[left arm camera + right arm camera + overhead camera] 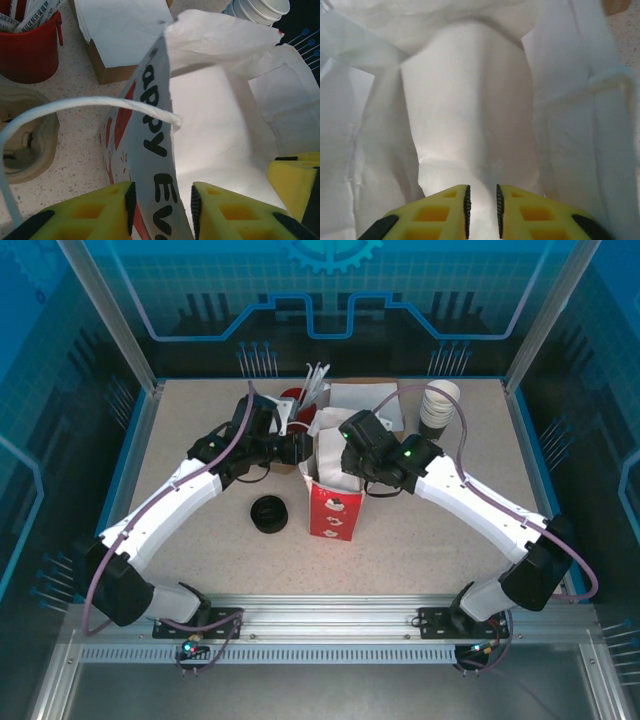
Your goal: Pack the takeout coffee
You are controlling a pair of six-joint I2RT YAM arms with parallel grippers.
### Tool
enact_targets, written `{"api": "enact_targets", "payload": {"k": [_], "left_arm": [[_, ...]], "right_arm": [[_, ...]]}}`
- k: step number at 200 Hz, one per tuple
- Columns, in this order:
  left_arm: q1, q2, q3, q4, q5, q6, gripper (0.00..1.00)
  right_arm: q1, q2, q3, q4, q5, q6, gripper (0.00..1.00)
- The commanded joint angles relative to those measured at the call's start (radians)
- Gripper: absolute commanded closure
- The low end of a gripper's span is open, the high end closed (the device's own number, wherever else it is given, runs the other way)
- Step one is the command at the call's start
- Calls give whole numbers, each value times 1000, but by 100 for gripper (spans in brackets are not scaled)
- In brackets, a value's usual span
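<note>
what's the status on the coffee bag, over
Left gripper straddles the bag's wall. Right gripper inside the bag, jaws barely apart, nothing between. Round black object on table beside bag.
</note>
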Motion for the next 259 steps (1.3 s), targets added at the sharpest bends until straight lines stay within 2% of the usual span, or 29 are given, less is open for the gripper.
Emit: {"api": "enact_targets", "payload": {"k": [1, 96, 140, 175, 216, 248, 259], "left_arm": [[11, -3, 15, 20, 15, -16, 59], [11, -17, 64, 6, 44, -23, 39], [11, -39, 121, -27, 106, -38, 31], [16, -66, 177, -62, 114, -26, 26], [93, -135, 180, -60, 58, -14, 19], [188, -236, 70, 4, -75, 18, 9], [221, -267, 16, 33, -131, 28, 6]], "right_arm": [[3, -33, 53, 0, -12, -20, 73], [-14, -87, 128, 23, -58, -113, 72], [-50, -136, 133, 56, -138, -181, 75], [-102, -193, 145, 54, -173, -264, 75], [-198, -309, 107, 24, -159, -361, 73], [-334, -457, -30, 36, -113, -465, 61], [-382, -509, -102, 59, -96, -512, 53]]}}
